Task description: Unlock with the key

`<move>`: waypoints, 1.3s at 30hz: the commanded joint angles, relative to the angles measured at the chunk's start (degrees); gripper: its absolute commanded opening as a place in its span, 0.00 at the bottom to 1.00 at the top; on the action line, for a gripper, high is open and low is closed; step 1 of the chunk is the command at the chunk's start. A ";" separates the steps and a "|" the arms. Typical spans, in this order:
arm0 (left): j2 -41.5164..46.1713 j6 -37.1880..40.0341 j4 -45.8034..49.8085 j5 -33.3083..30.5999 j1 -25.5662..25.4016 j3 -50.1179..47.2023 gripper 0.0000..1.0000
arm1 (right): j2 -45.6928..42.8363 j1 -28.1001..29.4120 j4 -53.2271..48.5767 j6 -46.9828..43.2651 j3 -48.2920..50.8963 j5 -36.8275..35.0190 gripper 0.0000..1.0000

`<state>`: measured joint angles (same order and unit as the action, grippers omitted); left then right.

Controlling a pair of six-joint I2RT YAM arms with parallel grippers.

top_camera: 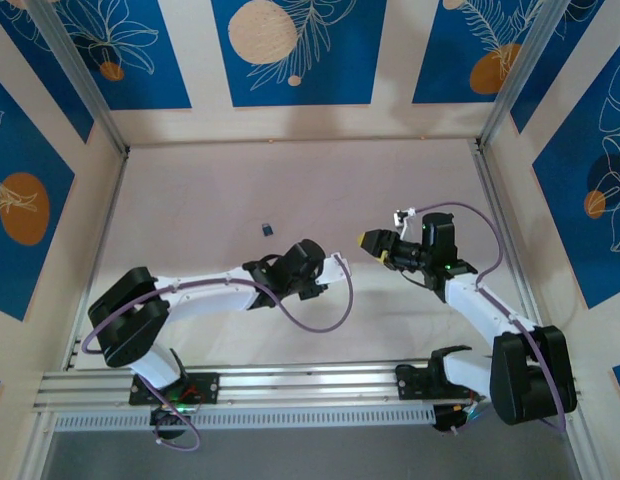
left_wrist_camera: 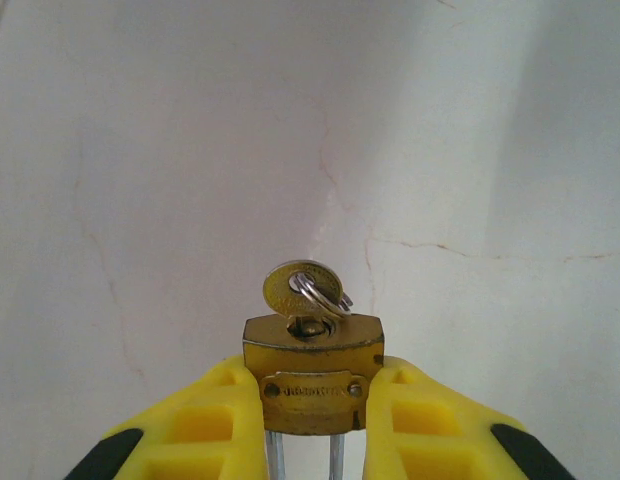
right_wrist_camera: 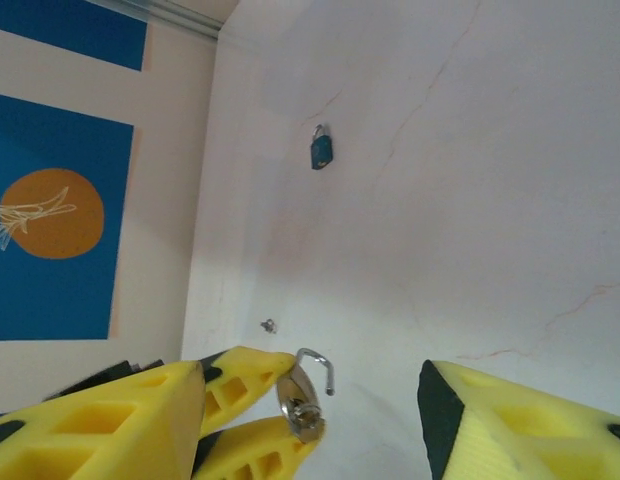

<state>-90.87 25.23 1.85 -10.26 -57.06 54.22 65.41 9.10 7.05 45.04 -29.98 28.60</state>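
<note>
While the left end effector [left_wrist_camera: 312, 385] is clenched on the body of the brass padlock [left_wrist_camera: 312, 345], the right end effector [top_camera: 373, 245] is released, fingers wide apart with nothing gripped. The padlock is off the surface [top_camera: 210, 200], held in the air between the two arms near mid-workspace. The key [left_wrist_camera: 295, 288] sits in the keyhole with a ring through its head. The shackle legs run back between the left fingers; can't tell if it has popped.

Main relation: the key's long axis runs in line with the lock body, and its head sticks out away from the left wrist. The head points toward the right end effector, which faces it from the right and is the nearer free one. In the right wrist view the key head sits low in the gap, about midway between that view's two fingers.

Judgement: the step in hand is lining up on the key head. Next likely needs a move forward to the key, a close on the flat head, then a twist about the key axis.

A blue padlock [top_camera: 267, 229] lies on the surface, well apart and not involved.
</note>
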 commanded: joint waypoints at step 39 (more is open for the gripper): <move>-0.12 -3.01 10.75 13.23 2.99 7.74 0.13 | 16.59 13.81 1.83 -9.04 -5.89 10.63 0.32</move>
<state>-92.42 22.35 13.06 2.37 -54.30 60.40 81.19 22.02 9.39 37.50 -33.89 37.82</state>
